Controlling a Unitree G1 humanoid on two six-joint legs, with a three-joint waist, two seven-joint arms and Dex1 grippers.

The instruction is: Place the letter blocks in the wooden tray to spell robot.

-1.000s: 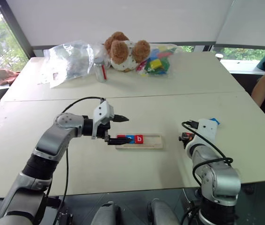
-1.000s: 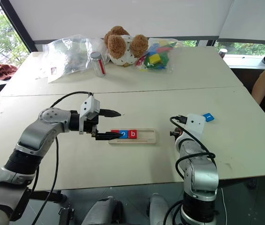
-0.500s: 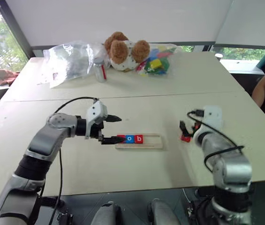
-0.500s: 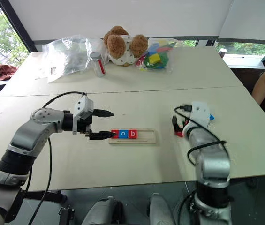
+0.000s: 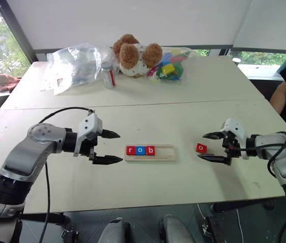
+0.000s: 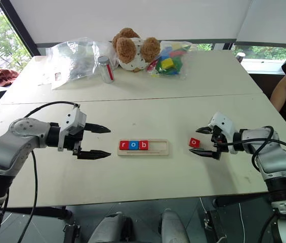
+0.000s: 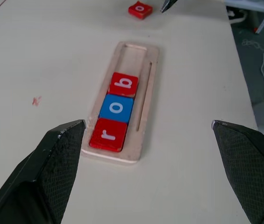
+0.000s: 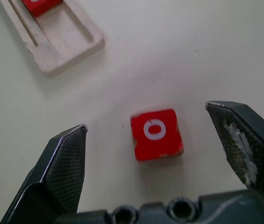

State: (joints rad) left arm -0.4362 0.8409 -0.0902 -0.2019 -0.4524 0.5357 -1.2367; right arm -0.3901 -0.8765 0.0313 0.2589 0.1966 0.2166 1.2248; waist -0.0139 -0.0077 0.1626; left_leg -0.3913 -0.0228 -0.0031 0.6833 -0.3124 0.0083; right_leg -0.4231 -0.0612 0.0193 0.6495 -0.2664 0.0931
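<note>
Your right gripper swung out and opened wide by the red o block | left gripper backed off, open | r, o, b sit in the wooden tray

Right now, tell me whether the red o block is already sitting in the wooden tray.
No, the red o block lies flat on the table, apart from the wooden tray, between the right gripper's open fingers.

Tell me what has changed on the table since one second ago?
The left hand drew back from the wooden tray, open. The right hand swung out, opened, and now points at the red o block lying on the table. The r, o and b blocks stayed in the tray.
</note>
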